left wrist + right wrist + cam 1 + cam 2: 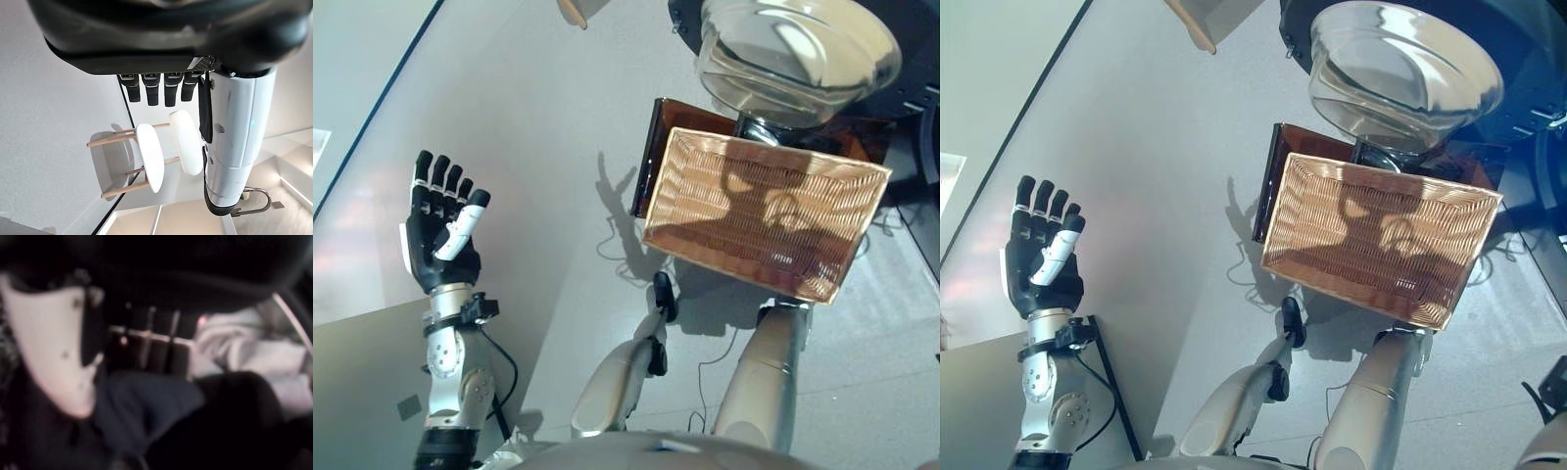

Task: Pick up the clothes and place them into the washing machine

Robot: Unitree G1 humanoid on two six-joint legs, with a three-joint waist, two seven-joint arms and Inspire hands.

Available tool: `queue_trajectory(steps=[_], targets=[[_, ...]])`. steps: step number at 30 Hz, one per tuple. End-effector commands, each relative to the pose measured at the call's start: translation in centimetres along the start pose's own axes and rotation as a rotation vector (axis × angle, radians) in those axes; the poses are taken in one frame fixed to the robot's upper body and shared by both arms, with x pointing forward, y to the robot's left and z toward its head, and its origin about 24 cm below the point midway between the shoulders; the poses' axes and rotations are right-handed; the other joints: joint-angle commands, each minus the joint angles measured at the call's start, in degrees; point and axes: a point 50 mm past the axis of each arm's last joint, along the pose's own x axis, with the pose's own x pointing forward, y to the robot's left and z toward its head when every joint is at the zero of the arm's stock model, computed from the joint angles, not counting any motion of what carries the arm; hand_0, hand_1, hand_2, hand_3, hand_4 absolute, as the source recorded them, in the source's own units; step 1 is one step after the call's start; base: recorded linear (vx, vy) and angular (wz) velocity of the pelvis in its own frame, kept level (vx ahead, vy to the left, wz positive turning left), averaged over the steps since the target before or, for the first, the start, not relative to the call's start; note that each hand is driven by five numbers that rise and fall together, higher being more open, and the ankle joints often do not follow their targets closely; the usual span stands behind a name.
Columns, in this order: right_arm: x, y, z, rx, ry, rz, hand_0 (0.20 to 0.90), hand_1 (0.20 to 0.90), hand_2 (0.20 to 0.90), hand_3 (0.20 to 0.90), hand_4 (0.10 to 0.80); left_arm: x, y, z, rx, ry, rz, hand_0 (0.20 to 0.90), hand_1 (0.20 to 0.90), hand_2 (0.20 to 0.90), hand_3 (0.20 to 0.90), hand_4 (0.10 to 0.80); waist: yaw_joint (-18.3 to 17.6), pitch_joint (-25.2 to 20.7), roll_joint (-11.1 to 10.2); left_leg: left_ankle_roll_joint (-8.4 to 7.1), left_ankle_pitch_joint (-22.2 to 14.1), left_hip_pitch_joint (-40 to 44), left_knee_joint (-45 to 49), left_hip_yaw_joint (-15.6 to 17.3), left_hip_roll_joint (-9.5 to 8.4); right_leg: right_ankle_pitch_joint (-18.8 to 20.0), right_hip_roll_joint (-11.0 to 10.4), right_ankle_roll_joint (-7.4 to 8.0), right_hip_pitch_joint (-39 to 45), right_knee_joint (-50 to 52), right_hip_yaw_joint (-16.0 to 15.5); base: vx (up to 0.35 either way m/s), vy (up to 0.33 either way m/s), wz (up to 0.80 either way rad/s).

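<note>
Left eye view showed the left robot hand (443, 240) raised over the grey floor (538, 147) with its fingers straight and spread, palm empty, white-covered thumb standing out. Its own wrist view agreed — fingers (151, 90) relaxed, nothing between them, and a white chair (149, 156) with wooden legs beyond.

A woven wicker basket (766, 213) sat empty on a dark brown stand (651, 152), well to the right of that hand. Just past it stood the washing machine's open door (793, 54), its clear bowl-shaped glass facing up.

The right robot hand (54, 347) appeared only in the right wrist view, in a dark space — its white thumb cover was plain, but whether the fingers were curled could not be told. Past it lay the clothes (146, 406): dark blue cloth close by, touching pale whitish cloth (244, 347) farther in.
</note>
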Motion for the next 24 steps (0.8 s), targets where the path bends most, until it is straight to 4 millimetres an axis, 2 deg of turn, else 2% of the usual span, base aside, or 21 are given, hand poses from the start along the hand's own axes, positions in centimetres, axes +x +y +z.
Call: queue_trajectory(steps=[1,3,7,8,9,10,13,14,18,19,21,24], targets=[[0.2,0.4,2.0,-0.081,-0.158,0.116,0.9,0.9,0.9,0.9,0.8,1.0,1.4,4.5,-0.023,-0.265,0.057,0.9,0.9,0.9,0.9,0.8,0.6,-4.6,-1.2,-6.36,-2.1,-0.4,-0.7,-2.1,2.75,-3.5,2.9,-3.75,0.8,0.0,-1.9,0.0,0.0,0.0],[0.2,0.2,1.5,-0.087,-0.141,0.121,0.9,0.9,0.9,0.9,0.8,0.9,1.5,4.3,-0.026,-0.258,0.06,0.9,0.9,0.9,0.9,0.8,0.5,-4.6,-1.3,-6.29,-2.4,-0.1,-0.7,-2.1,2.62,-4.1,2.8,-3.65,1.2,0.0,-2.0,0.002,0.012,0.02],[-0.4,-1.1,-1.0,-0.121,-0.061,0.123,0.9,0.9,0.9,0.9,0.8,0.8,1.4,4.0,-0.04,-0.24,0.058,0.9,0.9,0.9,0.9,0.8,0.3,-4.2,-1.3,-5.78,-2.0,0.3,-0.7,-2.5,2.03,-3.3,2.4,-3.63,1.9,0.1,-2.0,-0.03,0.034,0.07],[-0.5,-1.1,-1.1,-0.122,-0.06,0.123,0.9,0.9,0.9,0.9,0.8,0.8,1.4,4.0,-0.039,-0.239,0.058,0.9,0.9,0.9,0.9,0.8,0.2,-4.2,-1.4,-5.73,-2.4,0.6,-0.7,-2.5,1.93,-3.9,2.2,-3.54,2.1,0.3,-2.0,-0.004,0.063,-0.02],[-1.4,-1.6,-3.1,-0.137,-0.002,0.134,0.9,0.9,0.9,0.9,0.8,0.7,1.6,3.1,-0.063,-0.202,0.089,0.9,0.9,0.9,0.9,0.8,0.1,-4.2,-1.3,-5.36,-2.1,0.9,-0.7,-2.7,1.54,-3.0,2.2,-3.46,2.3,0.3,-1.7,0.027,0.047,-0.03],[-1.5,-1.7,-3.2,-0.138,0.0,0.134,0.9,0.9,0.9,0.9,0.8,0.7,1.6,3.1,-0.06,-0.2,0.089,0.9,0.9,0.9,0.9,0.8,0.1,-4.2,-1.5,-5.31,-2.5,1.2,-0.7,-2.7,1.45,-3.5,2.0,-3.36,2.6,0.4,-1.8,-0.024,0.063,-0.06],[-4.1,-3.1,-7.8,-0.347,0.106,0.236,0.9,0.9,0.9,0.9,0.8,0.7,1.7,2.1,-0.054,-0.161,0.105,0.9,0.9,0.9,0.9,0.8,0.0,-4.3,-2.0,-4.76,-2.5,2.4,-0.7,-2.5,0.92,-2.2,1.9,-3.11,3.8,-0.2,-1.2,0.019,0.06,-0.08],[-5.1,-4.3,-9.4,-0.39,0.154,0.249,0.9,0.9,0.9,0.9,0.8,0.8,1.8,1.9,-0.033,-0.145,0.099,0.9,0.9,0.9,0.9,0.8,0.0,-4.8,-2.2,-4.51,-3.1,3.5,-0.7,-2.6,0.59,-2.5,1.4,-2.84,5.5,-0.8,-1.3,0.067,0.082,-0.06],[-6.5,-6.2,-11.5,-0.466,0.222,0.273,0.9,0.9,0.9,0.9,0.8,0.9,1.7,1.5,-0.051,-0.138,0.101,0.9,0.9,0.9,0.9,0.8,-0.2,-5.6,-2.7,-4.03,-3.4,5.7,-0.7,-3.2,0.22,-2.2,0.4,-2.38,9.4,-2.6,-2.1,0.038,0.055,0.02],[-6.6,-6.3,-11.5,-0.466,0.222,0.273,0.9,0.9,0.9,0.9,0.8,1.0,1.7,1.5,-0.05,-0.139,0.101,0.9,0.9,0.9,0.9,0.8,-0.2,-5.5,-2.6,-4.03,-3.1,5.6,-0.7,-3.2,0.28,-1.7,0.5,-2.43,9.5,-2.9,-2.1,0.029,0.016,0.04],[-7.5,-8.2,-12.9,-0.53,0.267,0.271,0.9,0.9,0.9,0.9,0.8,1.1,1.7,1.1,-0.032,-0.125,0.103,0.9,0.9,0.9,0.9,0.8,-0.3,-6.5,-3.7,-3.96,-3.3,7.7,-0.7,-3.7,0.5,-1.4,0.3,-2.19,13.6,-5.2,-3.6,0.079,-0.014,0.03],[-8.6,-9.3,-13.9,-0.577,0.303,0.29,0.9,0.9,0.9,0.9,0.8,1.0,1.9,1.0,-0.018,-0.119,0.108,0.9,0.9,0.9,0.9,0.8,-0.3,-7.2,-4.7,-4.06,-3.5,8.9,-0.7,-4.1,0.86,-0.8,0.5,-1.97,16.9,-7.8,-4.8,0.077,-0.027,0.0]])
